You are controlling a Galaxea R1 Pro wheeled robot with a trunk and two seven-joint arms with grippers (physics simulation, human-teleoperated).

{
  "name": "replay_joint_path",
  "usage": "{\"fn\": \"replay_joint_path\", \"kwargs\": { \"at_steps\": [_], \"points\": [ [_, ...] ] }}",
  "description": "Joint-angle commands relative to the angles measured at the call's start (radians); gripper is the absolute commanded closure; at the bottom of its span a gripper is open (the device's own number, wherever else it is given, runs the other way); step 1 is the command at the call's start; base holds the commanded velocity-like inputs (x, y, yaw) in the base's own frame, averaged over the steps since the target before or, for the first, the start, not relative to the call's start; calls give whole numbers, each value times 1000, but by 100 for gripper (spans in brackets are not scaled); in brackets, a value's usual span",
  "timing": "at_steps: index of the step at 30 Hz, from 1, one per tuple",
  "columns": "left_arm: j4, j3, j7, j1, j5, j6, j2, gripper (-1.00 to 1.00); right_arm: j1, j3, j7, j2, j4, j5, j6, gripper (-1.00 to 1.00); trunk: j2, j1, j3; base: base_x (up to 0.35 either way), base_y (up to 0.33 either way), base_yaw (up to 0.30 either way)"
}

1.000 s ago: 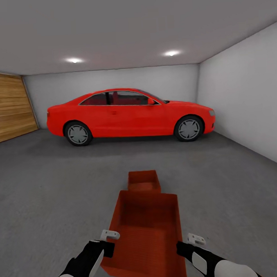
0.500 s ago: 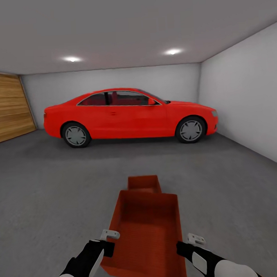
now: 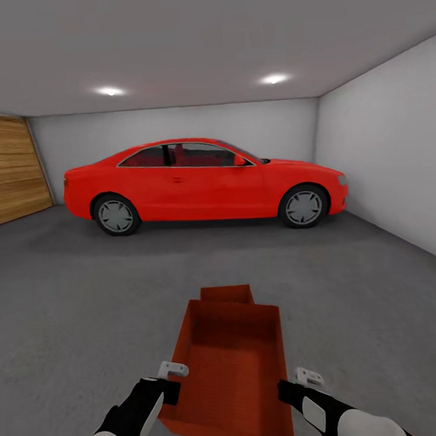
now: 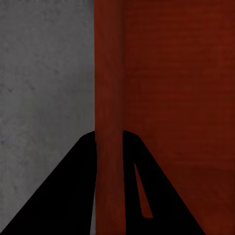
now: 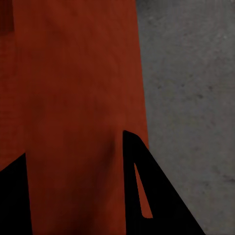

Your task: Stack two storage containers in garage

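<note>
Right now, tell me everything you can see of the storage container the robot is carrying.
The carried container is an orange-red, thin-walled, lidless rectangular bin, empty inside and slightly tapered. The left pincer clamps its left wall and the right pincer its right wall. It partly hides the second container on the floor beyond.

White-walled garage (image 3: 381, 150), red car (image 3: 203, 183)

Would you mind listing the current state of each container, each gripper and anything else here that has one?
Carried storage container: held off the floor, gripped at both side walls, empty.
Second storage container: on the garage floor ahead, upright, mostly hidden behind the carried one.
Left gripper: shut on the carried container's wall.
Right gripper: shut on the opposite wall.
Red car: parked, doors closed.
Ceiling lights: on.
</note>
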Motion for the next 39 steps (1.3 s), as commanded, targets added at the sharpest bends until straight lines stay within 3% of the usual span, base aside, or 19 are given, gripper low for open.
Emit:
{"fn": "replay_joint_path", "kwargs": {
  "at_steps": [1, 20, 23, 31, 35, 36, 39],
  "points": [
    [76, -66, 3, 0, -5, 54, 0, 100, -1, 34, 2, 11, -3, 10, -2, 100, 0, 0, -1, 338, 0, 0],
    [73, -65, 2, 0, -4, 55, 0, 100, -1, 34, 4, 11, -5, 10, -2, 100, 0, 0, -1, 301, 0, 0],
    [69, -65, 4, 0, 68, 56, -2, 100, -1, 34, 4, 11, -5, 10, 1, 100, 14, -7, 5, 5, 0, 0],
    [67, -64, 4, 0, 86, 58, -2, 100, -1, 34, 5, 9, -6, 9, 10, 100, 70, -38, 30, 0, 0, 0],
    [66, -64, 4, 0, 88, 60, -2, 100, -1, 34, 5, 7, -10, 8, 72, 100, 98, -53, 43, 0, 0, 0],
    [65, -64, 5, 0, 102, 63, -2, 100, -1, 33, 4, 5, -12, 8, 119, 100, 105, -57, 46, 0, 0, 0],
    [63, -63, 7, 0, 125, 70, -2, 100, -1, 34, -1, 5, -12, 10, 141, 100, 126, -69, 55, 0, 0, 0]
  ]
}}
